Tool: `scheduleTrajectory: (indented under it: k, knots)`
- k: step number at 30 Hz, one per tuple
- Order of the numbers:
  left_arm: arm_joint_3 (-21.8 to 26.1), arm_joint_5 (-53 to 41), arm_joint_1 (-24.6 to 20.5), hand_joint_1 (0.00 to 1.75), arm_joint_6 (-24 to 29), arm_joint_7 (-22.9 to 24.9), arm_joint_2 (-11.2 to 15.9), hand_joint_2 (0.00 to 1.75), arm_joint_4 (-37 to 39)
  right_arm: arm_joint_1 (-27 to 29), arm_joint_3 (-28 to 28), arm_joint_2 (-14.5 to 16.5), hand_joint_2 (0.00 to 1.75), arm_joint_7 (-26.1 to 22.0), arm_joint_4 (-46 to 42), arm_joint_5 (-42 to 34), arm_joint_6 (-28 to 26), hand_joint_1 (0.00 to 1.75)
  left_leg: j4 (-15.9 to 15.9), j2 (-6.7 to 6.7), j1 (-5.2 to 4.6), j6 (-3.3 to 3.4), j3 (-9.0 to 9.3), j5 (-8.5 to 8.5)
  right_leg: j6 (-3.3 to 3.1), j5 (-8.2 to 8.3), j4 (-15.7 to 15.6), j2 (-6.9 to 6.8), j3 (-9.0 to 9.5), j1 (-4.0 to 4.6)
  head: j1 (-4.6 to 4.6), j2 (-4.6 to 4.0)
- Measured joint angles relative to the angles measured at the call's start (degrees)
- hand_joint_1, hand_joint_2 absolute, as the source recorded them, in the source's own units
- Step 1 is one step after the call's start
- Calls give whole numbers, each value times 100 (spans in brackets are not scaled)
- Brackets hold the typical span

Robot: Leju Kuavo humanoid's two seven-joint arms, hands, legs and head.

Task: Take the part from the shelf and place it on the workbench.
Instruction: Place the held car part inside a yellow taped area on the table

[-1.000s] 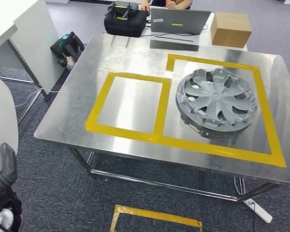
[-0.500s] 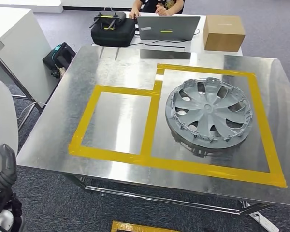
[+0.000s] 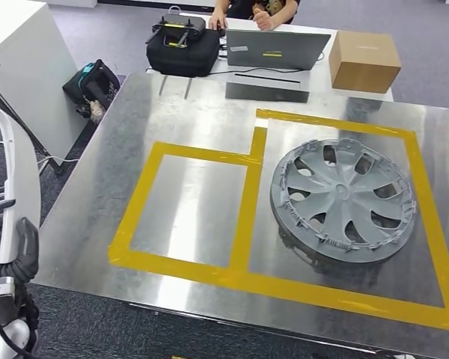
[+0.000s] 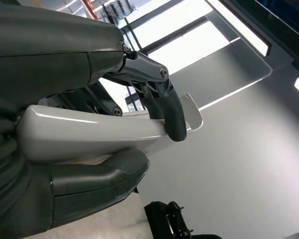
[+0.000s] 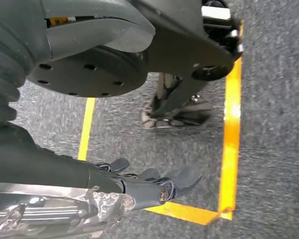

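Note:
A white curved part point(image 3: 23, 176) stands at the far left of the head view, held by my left hand point(image 3: 22, 253), whose dark thumb presses on its lower end. In the left wrist view, thumb and fingers of the left hand point(image 4: 50, 59) clasp the white part point(image 4: 102, 132) from both sides. Ahead lies the steel workbench point(image 3: 92, 194) with two yellow-taped boxes. The smaller box point(image 3: 191, 202) is bare; a grey wheel cover point(image 3: 342, 198) lies in the larger one. My right hand point(image 5: 148, 186) hangs over grey carpet, fingers extended, holding nothing.
Beyond the bench sit a laptop point(image 3: 278, 48), a black case point(image 3: 182, 37) and a cardboard box point(image 3: 364, 60), with a person's hands point(image 3: 262, 15) at the laptop. A black bag point(image 3: 95, 78) lies on the floor beside a white panel point(image 3: 30, 67). Yellow floor tape point(image 5: 230, 124) marks the carpet.
The whole head view has shifted: the camera moved nearer the bench, which now reaches the lower edge. The white part stays in my left hand and shows higher in the picture.

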Motion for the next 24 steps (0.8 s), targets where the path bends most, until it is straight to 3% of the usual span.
scheduleTrajectory:
  k: [2, 3, 5, 9, 11, 15, 19, 24]
  knots:
    - [-56, -6, -83, 175, 1, 51, 12, 175, 58, -11, 3, 4, 175, -7, 3, 0, 9, 0, 3, -13, -1, -53, 102, -69, -2, 445, -665, 5, 212, 2, 1, 0]
    - [-79, 30, -117, 175, -2, 65, 18, 175, 75, -18, 4, 8, 175, -8, 6, -1, 13, 0, 3, -16, -9, -82, 123, -84, -25, 533, -852, 10, 284, 2, -3, 0]
    - [-113, 121, -153, 175, -18, 78, 27, 175, 92, -21, 6, 14, 175, -6, 11, -2, 16, 0, 1, -18, -27, -60, 125, -78, -70, 545, -946, 27, 331, 1, -20, 0]
    - [-169, 192, -181, 175, -48, 78, 60, 175, 103, -15, 10, 28, 175, 13, 13, 2, 15, 0, -127, -10, -46, 53, 186, -18, -79, 592, -1037, 59, 361, -19, -40, 0]
    - [-177, 197, -190, 175, -49, 70, 74, 175, 103, -26, 13, 40, 175, 26, 15, 7, 16, 0, -279, -4, -61, 74, 250, 56, -114, 641, -1143, 63, 406, -17, -61, 0]
    - [-216, 85, -187, 175, -42, 61, 96, 175, 108, -21, 18, 39, 175, 31, 15, 29, 26, 0, -371, -2, -36, -120, 286, 90, -166, 656, -1175, 54, 417, 10, -75, 0]
    - [-312, -295, -242, 175, -30, 176, 132, 175, 188, -28, 25, 39, 175, 10, 15, 83, 46, 0, -371, -2, -27, -164, 285, 93, -176, 661, -1176, 50, 419, 17, -73, 0]
    - [-531, -846, -656, 175, -19, 545, 209, 175, 697, -40, 80, 39, 175, 9, 15, 186, 87, 0, -370, -9, -32, -174, 283, 106, -183, 686, -1182, 38, 427, 10, -72, 0]
